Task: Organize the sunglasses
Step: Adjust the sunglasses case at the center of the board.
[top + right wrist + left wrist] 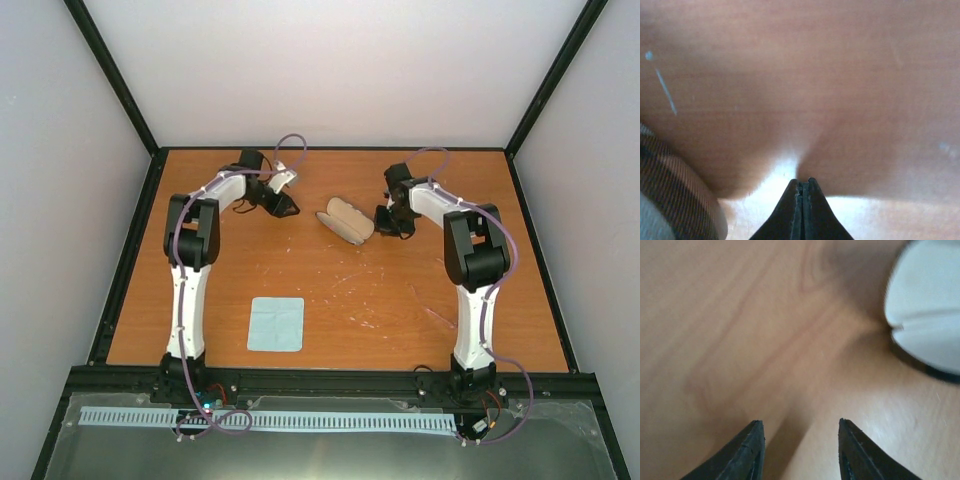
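Note:
The grey-tan case (345, 221) lies at the back middle of the table between my two grippers. My left gripper (284, 206) is open and empty, low over bare wood just left of the case; in the left wrist view (800, 426) the case's pale rounded end (926, 305) shows at the upper right. My right gripper (386, 222) is shut on nothing, right beside the case's right end; in the right wrist view (803, 182) the case's edge (670, 200) is at the lower left. A faint pinkish angular outline, probably marks on the wood (432, 312), lies near the right arm.
A pale blue square cloth (276, 324) lies flat at the front left of the table. The wooden table (330, 290) has light scratches in the middle. A black frame and white walls enclose the table.

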Motion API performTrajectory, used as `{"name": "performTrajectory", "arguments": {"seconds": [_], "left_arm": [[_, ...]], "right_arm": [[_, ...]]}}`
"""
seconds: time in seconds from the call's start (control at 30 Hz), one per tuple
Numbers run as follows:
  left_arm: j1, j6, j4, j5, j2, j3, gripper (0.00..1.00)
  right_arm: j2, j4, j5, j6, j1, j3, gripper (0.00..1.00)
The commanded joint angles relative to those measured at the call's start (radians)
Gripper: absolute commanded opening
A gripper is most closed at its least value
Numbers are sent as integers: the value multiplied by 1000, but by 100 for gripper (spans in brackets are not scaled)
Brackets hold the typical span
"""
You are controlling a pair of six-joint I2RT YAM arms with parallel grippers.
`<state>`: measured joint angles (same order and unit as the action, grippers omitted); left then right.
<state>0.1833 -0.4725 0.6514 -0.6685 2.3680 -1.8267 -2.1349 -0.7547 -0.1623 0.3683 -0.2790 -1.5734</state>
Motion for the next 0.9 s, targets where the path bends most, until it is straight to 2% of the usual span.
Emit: {"name": "performTrajectory", "arguments": {"seconds": [0.0,0.1,0.17,0.63,0.87], "left_arm": [[7,69,28,-35,108,-205,40],[28,75,65,-45,176,-317,39],[44,67,75,-38,198,-338,39],[111,95,79,-108,184,-245,40],[125,86,74,-114,128,-127,39]], "right_arm": [[93,28,-36,78,-6,94,3],[107,43,-44,109,-23,120,3],[103,50,-48,123,-35,121,3],[44,37,-14,133,-54,43,3],[-25,19,-1,111,-53,-57,3]]}}
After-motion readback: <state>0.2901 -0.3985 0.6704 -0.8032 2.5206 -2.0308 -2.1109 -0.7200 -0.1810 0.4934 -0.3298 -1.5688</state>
